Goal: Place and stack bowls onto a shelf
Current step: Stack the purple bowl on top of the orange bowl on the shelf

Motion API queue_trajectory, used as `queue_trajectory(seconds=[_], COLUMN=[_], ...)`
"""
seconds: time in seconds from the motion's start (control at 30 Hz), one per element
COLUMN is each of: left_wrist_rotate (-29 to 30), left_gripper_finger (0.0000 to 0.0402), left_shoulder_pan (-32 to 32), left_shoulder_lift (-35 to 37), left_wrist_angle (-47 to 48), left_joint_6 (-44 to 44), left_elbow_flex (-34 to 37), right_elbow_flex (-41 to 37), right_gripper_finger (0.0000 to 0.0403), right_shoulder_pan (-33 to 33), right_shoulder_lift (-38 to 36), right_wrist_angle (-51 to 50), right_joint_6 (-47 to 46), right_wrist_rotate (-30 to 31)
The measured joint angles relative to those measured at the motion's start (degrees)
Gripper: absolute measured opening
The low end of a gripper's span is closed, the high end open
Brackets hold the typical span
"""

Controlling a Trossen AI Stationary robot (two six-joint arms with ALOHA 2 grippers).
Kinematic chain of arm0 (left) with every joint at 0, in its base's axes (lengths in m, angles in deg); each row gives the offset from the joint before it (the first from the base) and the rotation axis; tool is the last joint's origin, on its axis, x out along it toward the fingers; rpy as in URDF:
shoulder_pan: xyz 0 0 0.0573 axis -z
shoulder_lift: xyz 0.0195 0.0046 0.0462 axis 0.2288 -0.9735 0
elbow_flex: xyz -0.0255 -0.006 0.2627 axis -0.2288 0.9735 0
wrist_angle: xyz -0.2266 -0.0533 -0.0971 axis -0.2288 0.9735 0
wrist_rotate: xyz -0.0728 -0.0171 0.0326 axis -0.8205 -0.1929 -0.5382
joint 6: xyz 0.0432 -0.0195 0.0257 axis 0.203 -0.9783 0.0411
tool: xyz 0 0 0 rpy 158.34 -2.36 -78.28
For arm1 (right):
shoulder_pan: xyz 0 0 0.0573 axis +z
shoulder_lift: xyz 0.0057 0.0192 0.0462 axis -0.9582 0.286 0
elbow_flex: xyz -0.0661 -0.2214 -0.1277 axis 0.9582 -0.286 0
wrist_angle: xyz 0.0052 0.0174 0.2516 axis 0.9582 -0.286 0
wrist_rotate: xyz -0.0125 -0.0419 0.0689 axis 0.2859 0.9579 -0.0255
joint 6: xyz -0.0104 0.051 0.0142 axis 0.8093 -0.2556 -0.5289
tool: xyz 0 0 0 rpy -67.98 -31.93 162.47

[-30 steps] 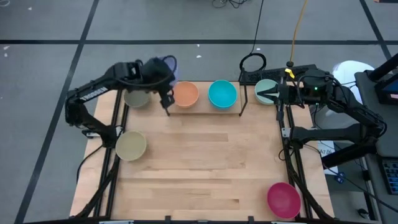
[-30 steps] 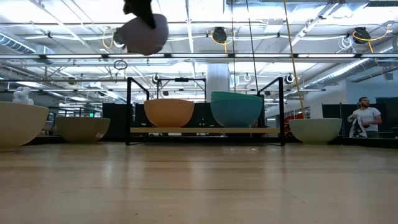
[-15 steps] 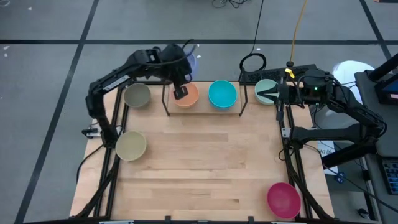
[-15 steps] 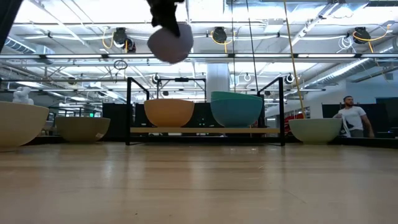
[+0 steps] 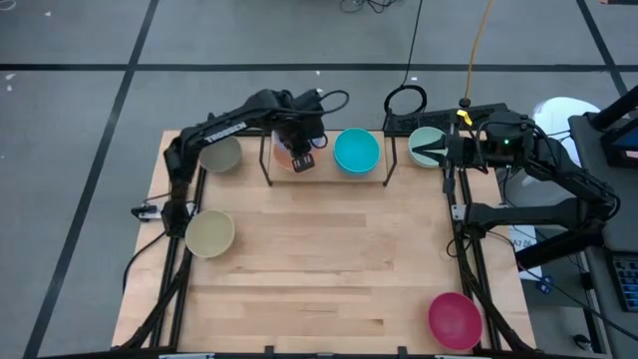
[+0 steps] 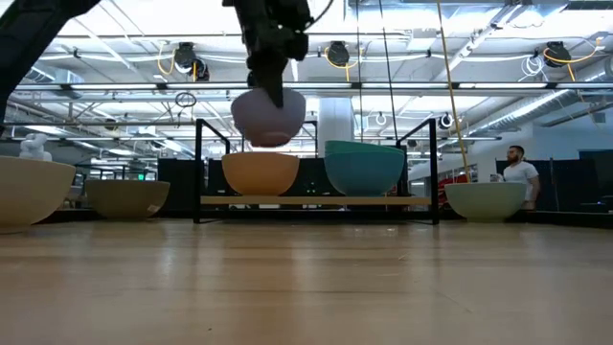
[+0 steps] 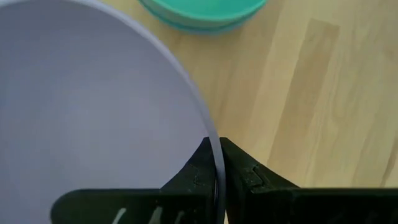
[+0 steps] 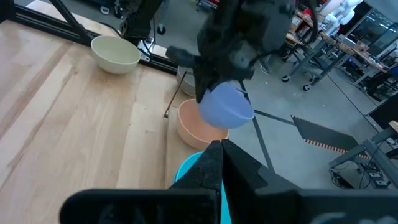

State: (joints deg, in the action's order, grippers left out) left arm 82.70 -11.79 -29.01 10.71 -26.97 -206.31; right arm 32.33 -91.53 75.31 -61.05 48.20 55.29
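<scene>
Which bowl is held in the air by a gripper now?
The lavender bowl: the left gripper pinches its rim above the orange bowl on the shelf; the others rest on surfaces.

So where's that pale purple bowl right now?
The lavender bowl is in the air, pinched at its rim by the left gripper, just above the orange bowl on the shelf, left of the cyan bowl.

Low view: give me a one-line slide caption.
Left gripper holds the lavender bowl just above the orange bowl on the shelf.
</scene>
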Motion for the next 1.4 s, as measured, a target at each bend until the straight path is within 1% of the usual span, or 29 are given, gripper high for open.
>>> queue_trajectory(seconds=[0.13, 0.4, 0.57, 0.83, 1.3, 1.4], left_wrist_rotate=[0.0, 0.1, 2.6, 2.9, 3.1, 3.1], left_gripper_finger=[0.0008, 0.0008, 0.0008, 0.0008, 0.0008, 0.0019], left_shoulder_pan=[0.0, 0.0, 0.1, 0.0, 0.0, 0.0], left_shoulder_lift=[-1.9, -2.0, -2.5, -4.3, -4.7, -4.7], left_wrist_angle=[0.3, -0.3, -0.6, -0.9, -0.7, -0.6], left_joint_6=[-0.3, -4.6, -6.3, -7.7, -10.0, -10.5], left_elbow_flex=[0.0, 1.0, 1.0, 1.0, 1.0, 1.0], right_elbow_flex=[0.0, 0.0, 0.0, 0.0, 0.0, 0.0], right_gripper_finger=[0.0, 0.0, 0.0, 0.0, 0.0, 0.0], right_shoulder_pan=[0.0, 0.0, 0.0, 0.0, 0.0, 0.0], right_shoulder_lift=[0.0, 0.0, 0.0, 0.0, 0.0, 0.0], right_wrist_angle=[0.0, 0.0, 0.0, 0.0, 0.0, 0.0], right_joint_6=[0.1, 1.1, 1.3, 1.5, 1.5, 1.5], right_wrist_rotate=[0.0, 0.0, 0.0, 0.0, 0.0, 0.0])
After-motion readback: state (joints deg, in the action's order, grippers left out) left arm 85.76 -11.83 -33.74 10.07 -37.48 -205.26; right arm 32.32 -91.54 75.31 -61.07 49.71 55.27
